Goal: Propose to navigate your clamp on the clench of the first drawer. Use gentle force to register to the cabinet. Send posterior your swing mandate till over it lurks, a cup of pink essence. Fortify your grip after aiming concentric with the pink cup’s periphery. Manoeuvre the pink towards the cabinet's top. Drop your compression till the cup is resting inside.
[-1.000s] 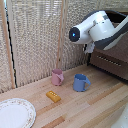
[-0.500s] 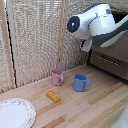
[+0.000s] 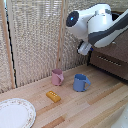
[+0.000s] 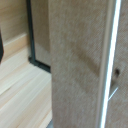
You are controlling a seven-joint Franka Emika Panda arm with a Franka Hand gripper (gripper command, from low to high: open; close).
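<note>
The gripper (image 3: 84,48) hangs beside the cabinet (image 3: 112,56); whether it is released or clenched cannot be told. The pink cup (image 3: 57,77) stands upright near the counter's (image 3: 95,110) back edge, just beside the blue mug (image 3: 80,82).

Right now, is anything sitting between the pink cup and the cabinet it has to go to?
Yes: the blue mug stands on the table between the pink cup and the cabinet, toward the exterior view's right.
</note>
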